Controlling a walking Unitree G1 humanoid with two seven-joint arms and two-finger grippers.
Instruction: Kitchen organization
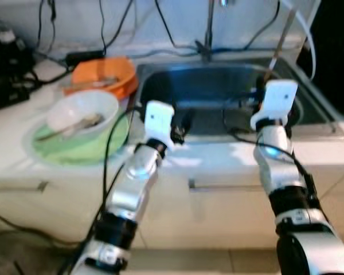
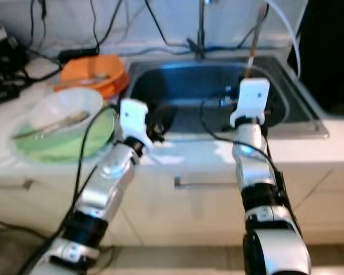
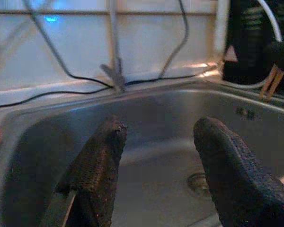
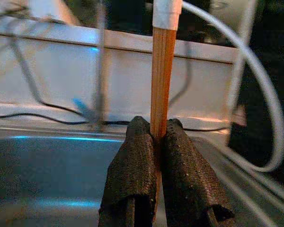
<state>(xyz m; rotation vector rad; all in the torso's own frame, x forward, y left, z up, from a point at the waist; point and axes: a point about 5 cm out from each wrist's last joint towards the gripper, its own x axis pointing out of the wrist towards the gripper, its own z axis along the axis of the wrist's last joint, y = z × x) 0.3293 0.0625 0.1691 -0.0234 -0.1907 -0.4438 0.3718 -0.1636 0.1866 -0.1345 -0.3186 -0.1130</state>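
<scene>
Counter, left: a white bowl [image 1: 83,112] with a utensil lying in it sits on a round green plate [image 1: 74,146]; behind it, an orange bowl [image 1: 106,73] holds another utensil.
Sink: a stainless steel sink basin [image 1: 218,86] is set in the white counter, a thin metal tap [image 1: 208,28] rising at its back edge, black cables trailing along the wall.
Left gripper [image 3: 156,156]: hovers over the sink's near left edge, black fingers spread apart, nothing between them.
Right gripper [image 4: 154,142]: over the sink's right part, fingers pressed together on a thin wooden stick with a white band partway up, which stands upright above the basin.
</scene>
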